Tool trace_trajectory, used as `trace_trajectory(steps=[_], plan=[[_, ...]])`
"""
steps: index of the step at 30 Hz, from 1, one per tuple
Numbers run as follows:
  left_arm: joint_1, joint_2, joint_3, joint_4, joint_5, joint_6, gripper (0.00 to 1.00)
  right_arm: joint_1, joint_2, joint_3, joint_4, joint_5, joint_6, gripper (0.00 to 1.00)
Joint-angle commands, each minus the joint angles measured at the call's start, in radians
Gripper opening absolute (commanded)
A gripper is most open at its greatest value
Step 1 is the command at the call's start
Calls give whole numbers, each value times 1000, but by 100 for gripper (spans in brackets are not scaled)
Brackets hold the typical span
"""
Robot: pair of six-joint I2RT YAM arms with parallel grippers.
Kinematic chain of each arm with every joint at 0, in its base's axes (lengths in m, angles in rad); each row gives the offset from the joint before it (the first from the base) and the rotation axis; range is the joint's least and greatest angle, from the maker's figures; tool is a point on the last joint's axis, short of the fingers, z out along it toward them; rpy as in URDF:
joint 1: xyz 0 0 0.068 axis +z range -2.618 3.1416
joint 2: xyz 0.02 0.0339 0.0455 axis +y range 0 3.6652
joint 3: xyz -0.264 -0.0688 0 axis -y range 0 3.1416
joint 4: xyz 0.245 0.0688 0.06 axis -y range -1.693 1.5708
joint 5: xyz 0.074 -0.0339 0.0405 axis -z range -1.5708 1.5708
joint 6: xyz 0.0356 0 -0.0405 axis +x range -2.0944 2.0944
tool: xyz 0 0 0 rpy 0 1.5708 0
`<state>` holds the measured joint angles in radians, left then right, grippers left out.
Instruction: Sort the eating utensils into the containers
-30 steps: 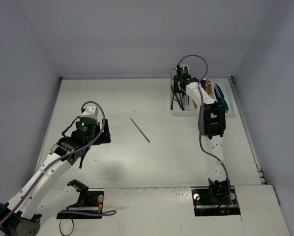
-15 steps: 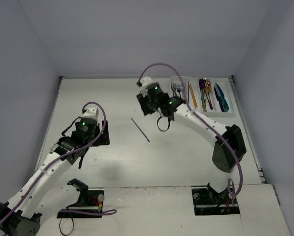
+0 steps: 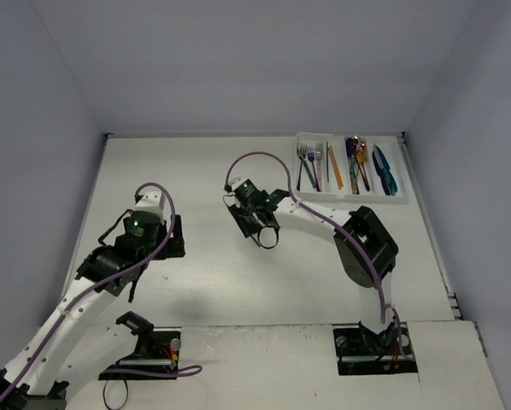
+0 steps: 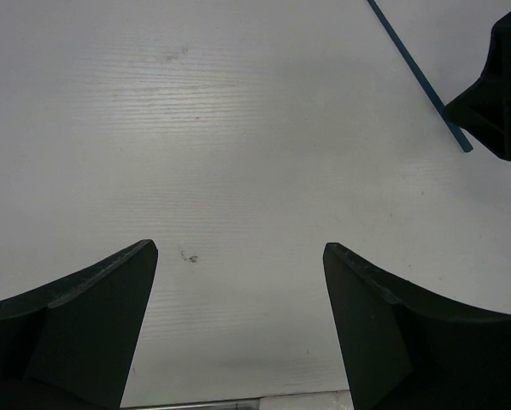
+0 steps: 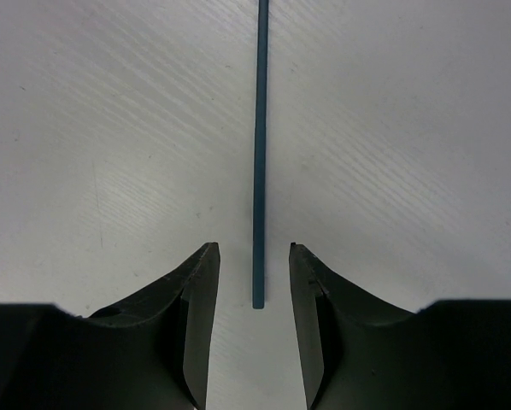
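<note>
White table (image 3: 204, 171), I see my right gripper (image 5: 251, 249) fingers apart astride the blue stick (image 5: 261, 128), seemingly not touching it, left gripper (image 4: 238, 246) fingers spread wide.

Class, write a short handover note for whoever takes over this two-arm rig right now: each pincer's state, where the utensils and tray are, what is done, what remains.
Left pincer: open, empty, above the table.
Right pincer: open, one jaw on either side of the blue stick, not yet closed on it.
Things: the stick lies flat on the table; the other utensils lie in the white tray at the far right.
Done: everything in view except the stick is in the tray.
Left: close on the stick, carry it to the tray, lay it in a compartment.
</note>
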<state>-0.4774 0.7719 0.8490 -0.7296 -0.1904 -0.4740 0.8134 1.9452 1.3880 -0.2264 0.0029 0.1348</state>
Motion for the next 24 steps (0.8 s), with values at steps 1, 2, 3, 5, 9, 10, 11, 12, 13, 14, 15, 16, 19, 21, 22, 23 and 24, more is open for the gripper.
trace_trajectory(steps=[1,2,3,5,9,10,11,12,13,14,15,16,19,21,22,23,24], plan=[[3,-21,38,-9,-27,5,77,11,67,35,16,9,21,34],[3,-23,38,-11,-27,5,77,12,81,36,16,8,22,33],[3,-23,38,-11,-29,5,77,12,89,38,16,8,23,33],[3,-26,38,-13,-31,5,77,13,100,44,15,11,25,31],[4,-26,39,-14,-31,4,76,13,115,54,15,19,20,21],[5,-26,39,-14,-32,5,76,14,118,57,15,19,19,16],[4,-26,39,-14,-33,5,77,14,121,60,15,19,19,12],[3,-26,39,-14,-34,5,77,15,123,62,15,19,18,7],[3,-26,39,-14,-34,5,77,15,125,67,15,22,18,3],[3,-26,39,-14,-34,5,77,15,127,71,15,25,17,0],[3,-25,39,-13,-35,6,76,15,126,77,13,30,15,0],[3,-25,40,-12,-36,6,77,15,127,86,13,37,13,0],[3,-20,43,-12,-37,7,76,10,122,120,13,70,4,0],[3,-20,47,-13,-37,9,77,-7,105,158,13,93,-2,0],[3,-20,48,-13,-39,10,77,-21,96,176,14,108,-4,0],[3,-19,50,-13,-40,11,77,-43,79,200,15,127,-9,0],[3,-20,51,-11,-43,12,77,-62,52,214,13,155,-13,0]])
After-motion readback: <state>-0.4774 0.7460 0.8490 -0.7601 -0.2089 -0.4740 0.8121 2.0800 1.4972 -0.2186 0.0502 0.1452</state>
